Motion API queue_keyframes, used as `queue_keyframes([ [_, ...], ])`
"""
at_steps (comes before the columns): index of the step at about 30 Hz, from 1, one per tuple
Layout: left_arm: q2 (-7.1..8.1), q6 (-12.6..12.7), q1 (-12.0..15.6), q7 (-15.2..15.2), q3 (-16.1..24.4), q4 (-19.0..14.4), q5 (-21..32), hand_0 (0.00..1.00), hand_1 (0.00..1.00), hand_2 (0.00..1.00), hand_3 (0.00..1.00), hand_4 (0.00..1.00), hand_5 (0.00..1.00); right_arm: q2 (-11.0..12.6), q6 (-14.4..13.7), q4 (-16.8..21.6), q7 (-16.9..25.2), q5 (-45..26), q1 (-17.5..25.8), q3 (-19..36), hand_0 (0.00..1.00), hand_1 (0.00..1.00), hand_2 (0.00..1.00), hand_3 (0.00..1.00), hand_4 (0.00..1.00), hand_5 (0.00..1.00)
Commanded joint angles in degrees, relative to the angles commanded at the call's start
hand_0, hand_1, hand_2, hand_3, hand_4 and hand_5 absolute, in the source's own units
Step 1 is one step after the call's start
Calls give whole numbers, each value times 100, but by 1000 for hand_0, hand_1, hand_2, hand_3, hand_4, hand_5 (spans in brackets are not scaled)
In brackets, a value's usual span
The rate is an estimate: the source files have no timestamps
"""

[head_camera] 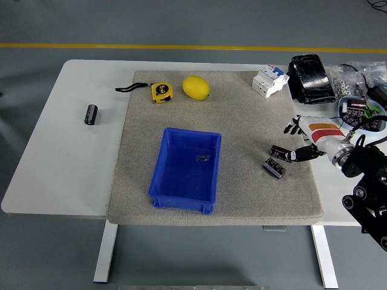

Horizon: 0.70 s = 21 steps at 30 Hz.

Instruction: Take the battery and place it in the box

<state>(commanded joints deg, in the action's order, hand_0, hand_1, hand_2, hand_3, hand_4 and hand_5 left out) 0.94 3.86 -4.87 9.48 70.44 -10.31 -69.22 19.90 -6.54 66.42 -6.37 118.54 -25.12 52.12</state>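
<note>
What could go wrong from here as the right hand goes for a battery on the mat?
Two batteries lie close together near the mat's right edge, with the right hand right beside them; the fingers could nudge the second battery or roll it off the mat. The blue box sits well to the left, so a loose grasp may drop the battery during the carry. A third battery lies far away on the table's left side, probably beyond this arm's easy reach.

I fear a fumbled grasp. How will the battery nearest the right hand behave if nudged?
The battery lies on its side and looks cylindrical, so it would probably roll if nudged across its axis. The rough mat may slow it. Its glossy sleeve might slip under the right hand, whose fingers are spread beside it. A second battery could block it.
</note>
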Motion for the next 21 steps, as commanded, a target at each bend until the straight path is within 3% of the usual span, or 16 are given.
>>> queue_keyframes([
  [21,21,-16,-73,-6,-155,0,102,608,601,683,753,827,957,-227,-125,-553,-4,-39,-212,-416,536,509,505,546,875,243],
])
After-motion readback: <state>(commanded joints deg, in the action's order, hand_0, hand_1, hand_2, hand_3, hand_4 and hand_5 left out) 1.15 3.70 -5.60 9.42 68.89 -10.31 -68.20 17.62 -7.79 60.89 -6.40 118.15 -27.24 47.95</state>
